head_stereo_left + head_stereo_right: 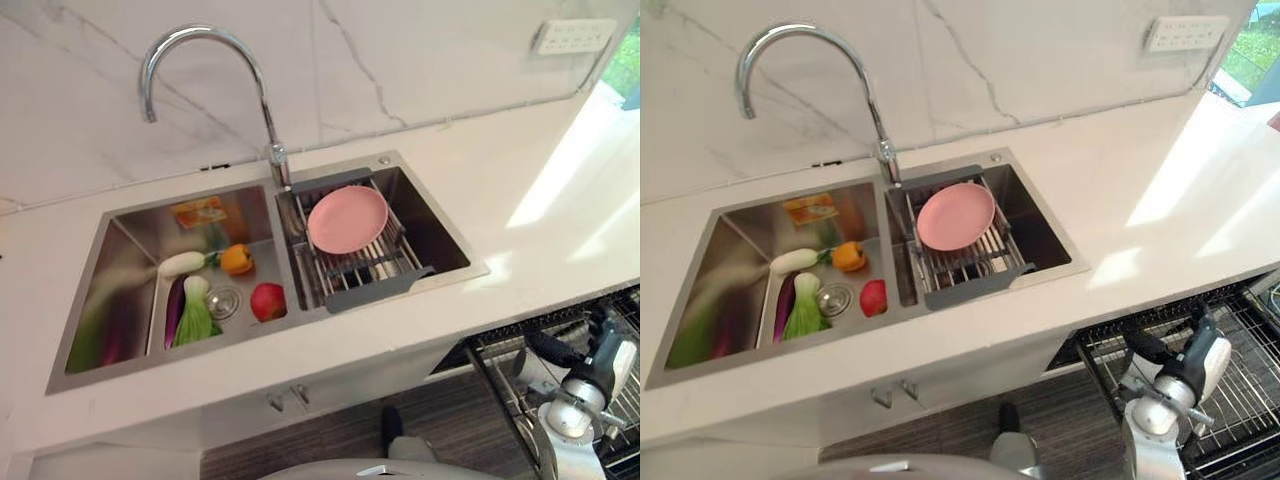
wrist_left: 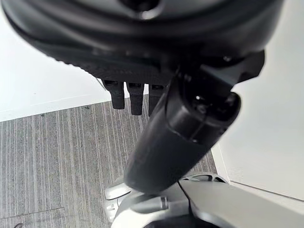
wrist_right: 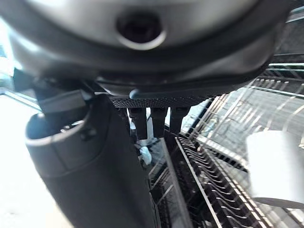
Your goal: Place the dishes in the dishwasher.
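Observation:
A pink plate [image 1: 347,218] lies on the grey drain rack [image 1: 375,285] over the sink's right basin. The dishwasher's wire rack [image 1: 1240,400] is pulled out below the counter at the lower right. My right hand [image 1: 1202,362] hovers over that rack, open and holding nothing; in the right wrist view its straight fingers [image 3: 152,121] point at the rack's wires. A white rounded object [image 3: 278,166] sits in the rack. My left hand [image 2: 180,137] hangs low over the striped floor, fingers [image 2: 130,97] straight and empty.
The left basin holds a red fruit [image 1: 267,300], an orange pepper [image 1: 237,259], a bok choy [image 1: 197,312], an eggplant [image 1: 175,310] and a white radish [image 1: 182,263]. A tall curved faucet [image 1: 200,40] rises between the basins. White counter [image 1: 520,180] stretches to the right.

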{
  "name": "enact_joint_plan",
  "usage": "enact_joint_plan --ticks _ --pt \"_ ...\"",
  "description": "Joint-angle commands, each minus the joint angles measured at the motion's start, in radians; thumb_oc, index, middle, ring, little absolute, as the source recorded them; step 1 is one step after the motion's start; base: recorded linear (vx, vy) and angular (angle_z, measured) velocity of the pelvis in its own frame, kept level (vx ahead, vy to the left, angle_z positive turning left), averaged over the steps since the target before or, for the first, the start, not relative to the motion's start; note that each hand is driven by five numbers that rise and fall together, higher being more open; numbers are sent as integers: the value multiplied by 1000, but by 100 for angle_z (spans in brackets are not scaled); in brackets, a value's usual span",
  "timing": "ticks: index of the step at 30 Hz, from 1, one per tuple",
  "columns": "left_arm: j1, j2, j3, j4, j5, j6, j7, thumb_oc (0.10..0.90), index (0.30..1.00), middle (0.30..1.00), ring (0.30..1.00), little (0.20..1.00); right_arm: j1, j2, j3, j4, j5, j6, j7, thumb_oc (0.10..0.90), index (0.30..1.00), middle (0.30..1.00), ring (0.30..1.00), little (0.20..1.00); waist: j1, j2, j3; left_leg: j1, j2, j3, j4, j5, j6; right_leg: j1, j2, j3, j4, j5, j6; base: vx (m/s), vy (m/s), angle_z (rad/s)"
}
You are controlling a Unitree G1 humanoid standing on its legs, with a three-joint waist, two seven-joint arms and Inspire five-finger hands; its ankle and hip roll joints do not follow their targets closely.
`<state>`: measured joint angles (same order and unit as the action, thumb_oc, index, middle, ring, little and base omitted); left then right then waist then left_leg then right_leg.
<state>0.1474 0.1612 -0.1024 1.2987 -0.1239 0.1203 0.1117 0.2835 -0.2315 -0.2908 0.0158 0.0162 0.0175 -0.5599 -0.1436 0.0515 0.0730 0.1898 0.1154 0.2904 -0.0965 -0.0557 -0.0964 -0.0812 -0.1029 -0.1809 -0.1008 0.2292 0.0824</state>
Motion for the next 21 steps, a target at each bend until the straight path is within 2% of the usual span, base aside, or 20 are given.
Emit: enact_joint_plan --ticks 1,6,8,9,12,13,16,21 --pt "-131 -39 19 -5 47 -43 -45 800 900 900 900 900 -91 -70 -13 -211 -55 -146 101 800 900 900 900 900 2 -32 18 -42 -48 -41 28 -20 70 85 -107 -3 74 -172 130 27 -24 -10" --pt "-112 1 34 -34 90 -52 -102 800 900 900 900 900 -147 -183 56 -275 -50 -190 311 800 900 900 900 900 47 -46 10 -39 -43 -53 26 -16 63 118 -103 -19 53 -181 127 21 -25 -7" --pt "-113 2 35 -34 90 -51 -103 800 900 900 900 900 -149 -185 57 -272 -48 -191 312 800 900 900 900 900 45 -45 11 -38 -43 -55 26 -17 63 119 -103 -20 52 -181 127 18 -26 0" --pt "-108 13 32 -21 108 -50 -124 800 900 900 900 900 -197 -221 100 -255 -38 -196 378 800 900 900 900 900 75 -55 3 -36 -36 -68 24 -12 56 140 -99 -39 40 -187 122 47 -68 0" --pt "-103 15 28 -18 116 -54 -133 800 900 900 900 900 -233 -255 122 -241 -64 -193 401 800 900 900 900 900 93 -61 -2 -35 -31 -74 22 -11 52 153 -96 -56 33 -192 119 40 -53 10" --pt "-100 15 28 -15 122 -54 -141 800 900 900 900 900 -275 -289 149 -221 -102 -190 409 800 900 900 900 900 108 -65 -4 -36 -26 -84 21 -6 47 163 -93 -69 27 -196 115 46 -55 18" --pt "-100 15 38 8 121 -50 -138 800 900 900 900 900 -319 -317 189 -213 -166 -181 399 800 900 900 900 900 125 -71 -4 -39 -21 -95 19 -2 42 170 -88 -80 24 -202 110 39 -49 -1" --pt "-106 4 59 46 109 -32 -117 800 900 900 900 900 -305 -297 250 -221 -214 -131 392 800 900 900 900 900 136 -76 -3 -53 -12 -109 20 9 32 171 -83 -96 23 -207 104 16 -36 10"
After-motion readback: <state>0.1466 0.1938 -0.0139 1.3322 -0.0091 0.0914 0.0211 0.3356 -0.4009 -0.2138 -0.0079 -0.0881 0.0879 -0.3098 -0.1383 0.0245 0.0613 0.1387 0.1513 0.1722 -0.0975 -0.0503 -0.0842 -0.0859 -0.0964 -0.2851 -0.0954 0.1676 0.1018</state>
